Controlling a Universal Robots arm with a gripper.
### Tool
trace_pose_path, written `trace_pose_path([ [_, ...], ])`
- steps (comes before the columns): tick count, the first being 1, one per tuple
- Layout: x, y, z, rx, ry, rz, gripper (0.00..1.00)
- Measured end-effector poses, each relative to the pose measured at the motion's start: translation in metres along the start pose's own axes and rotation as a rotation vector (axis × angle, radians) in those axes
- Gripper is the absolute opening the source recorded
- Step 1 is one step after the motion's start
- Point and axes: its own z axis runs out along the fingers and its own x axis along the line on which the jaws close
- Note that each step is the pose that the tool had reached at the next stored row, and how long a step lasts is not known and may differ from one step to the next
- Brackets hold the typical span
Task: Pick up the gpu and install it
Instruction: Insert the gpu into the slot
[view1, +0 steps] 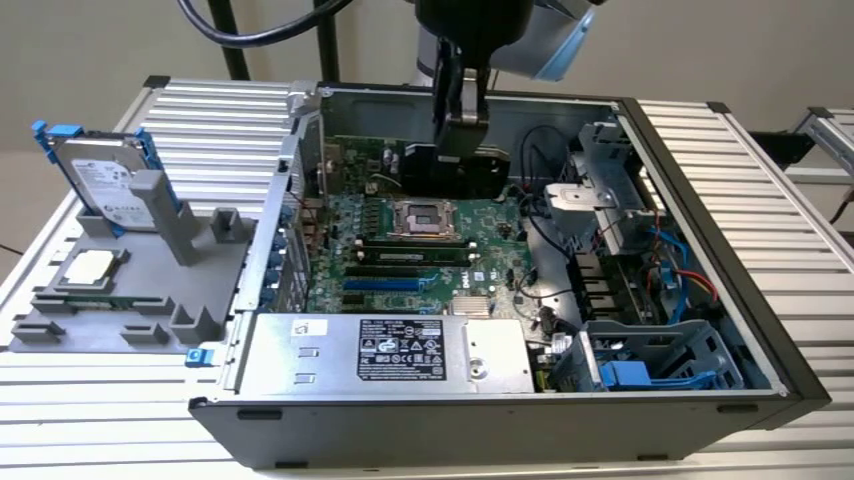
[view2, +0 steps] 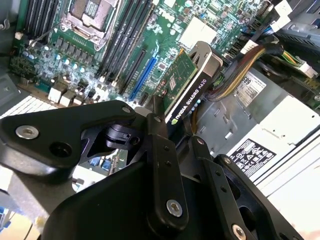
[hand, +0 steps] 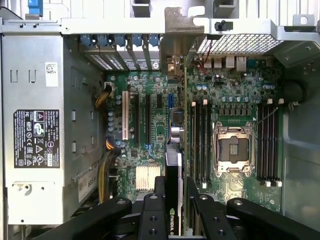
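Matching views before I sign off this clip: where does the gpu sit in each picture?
Exterior view: the gpu is the dark block hanging over the motherboard, just above the CPU socket in the picture.
Second wrist view: the gpu is tilted, green board and black face showing, over the expansion slots.
First wrist view: the gpu is edge-on, gripped in the hand.
Shared landmark: the CPU socket.

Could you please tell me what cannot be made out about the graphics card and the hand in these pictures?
First wrist view: the graphics card in the hand is edge-on and covers the motherboard beneath it, so whether it sits in a slot cannot be judged.
Second wrist view: the fingers hide the card's near end.
Exterior view: the top edge cuts off the arm.
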Motion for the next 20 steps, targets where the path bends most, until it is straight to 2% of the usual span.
trace_pose_path([
  [6, 0.0000, -0.0003, 0.0069, 0.0184, 0.0002, 0.000, 0.00],
  [20, -0.0004, -0.0006, 0.0165, 0.0206, 0.0000, 0.000, 0.00],
])
